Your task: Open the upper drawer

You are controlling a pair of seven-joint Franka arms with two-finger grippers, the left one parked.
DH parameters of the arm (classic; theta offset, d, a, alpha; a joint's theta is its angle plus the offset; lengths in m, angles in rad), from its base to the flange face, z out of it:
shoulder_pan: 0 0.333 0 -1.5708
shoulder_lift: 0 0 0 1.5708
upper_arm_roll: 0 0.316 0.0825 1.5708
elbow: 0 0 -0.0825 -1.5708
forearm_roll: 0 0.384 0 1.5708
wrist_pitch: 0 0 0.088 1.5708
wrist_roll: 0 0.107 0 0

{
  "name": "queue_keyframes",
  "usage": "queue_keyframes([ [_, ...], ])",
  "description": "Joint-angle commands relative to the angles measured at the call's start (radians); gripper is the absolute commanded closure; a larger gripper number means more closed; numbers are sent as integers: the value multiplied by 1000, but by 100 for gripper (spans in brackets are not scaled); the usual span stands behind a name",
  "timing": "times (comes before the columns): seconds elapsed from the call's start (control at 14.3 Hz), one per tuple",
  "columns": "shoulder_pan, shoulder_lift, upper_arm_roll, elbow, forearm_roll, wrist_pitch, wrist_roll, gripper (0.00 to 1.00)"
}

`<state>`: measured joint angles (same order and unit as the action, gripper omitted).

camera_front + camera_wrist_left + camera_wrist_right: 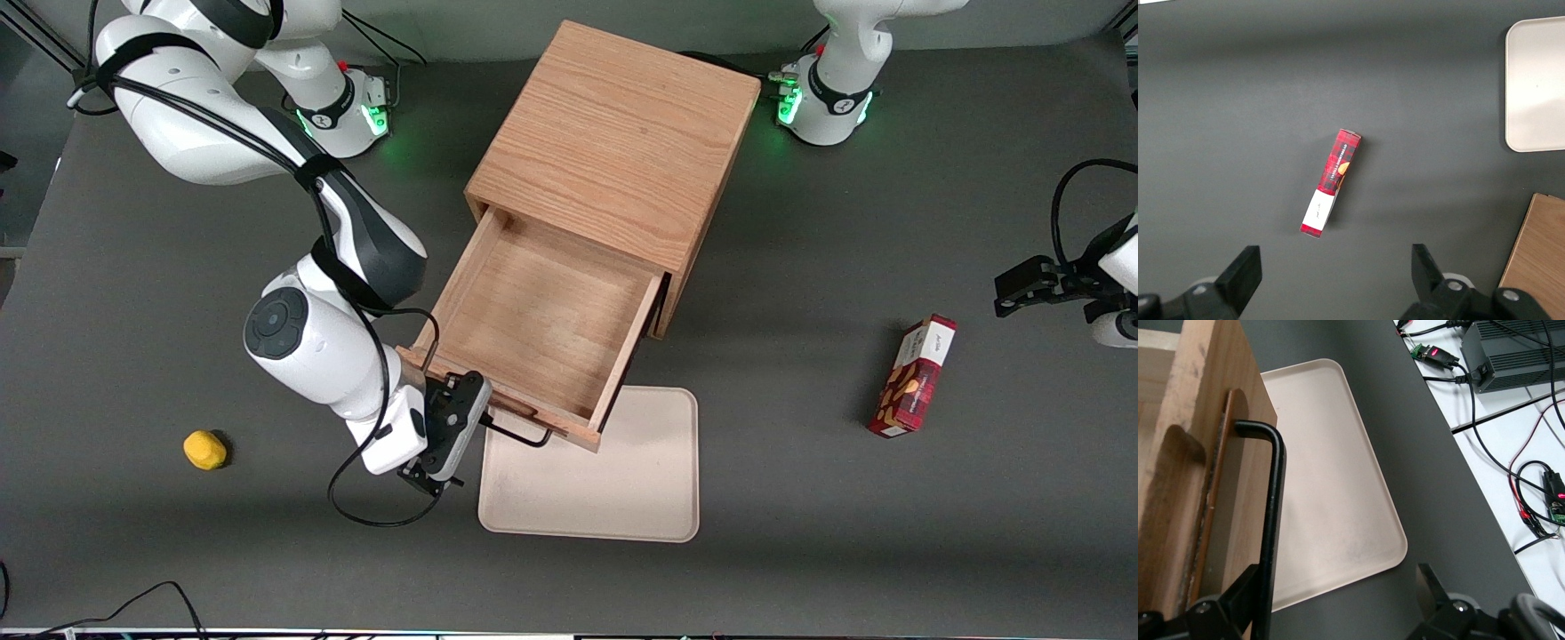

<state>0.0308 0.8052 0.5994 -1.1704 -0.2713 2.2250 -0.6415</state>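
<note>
The upper drawer [533, 329] stands pulled well out of the oak cabinet [613, 142], its open box running lengthwise from the cabinet mouth toward about 7 o'clock in the front view, so its front panel faces the front camera at a slant and overhangs the edge of the cream tray [605, 480] on the dark tabletop [845, 551]. The black wire handle [520, 436] lies along that front panel, crosswise to the drawer's long axis. The claw [444, 440] sits at the handle's end toward the working arm; its fingers [1238, 603] are spread apart and released, one dark finger close beside the bar, though contact is hard to judge. The right wrist view shows the handle [1275, 520] standing off the wooden front with the tray [1331, 520] beneath, detail the front view lacks. Only the front view shows the drawer's bare interior and a small yellow object [204, 449] at about 9 o'clock from the claw. A red carton [914, 378] lies toward the parked arm's end, also shown in the left wrist view [1331, 181].
</note>
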Motion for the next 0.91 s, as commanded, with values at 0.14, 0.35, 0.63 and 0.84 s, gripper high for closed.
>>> queue_keyframes([
  [0.14, -31, -85, 46, 37, -9, -91, 185, 0],
  [0.35, -54, -165, 33, 35, 124, -164, 223, 0],
  [0.63, -89, -419, -126, 11, 202, -459, 409, 0],
  [0.84, -57, -631, -333, -122, 195, -574, 444, 0],
])
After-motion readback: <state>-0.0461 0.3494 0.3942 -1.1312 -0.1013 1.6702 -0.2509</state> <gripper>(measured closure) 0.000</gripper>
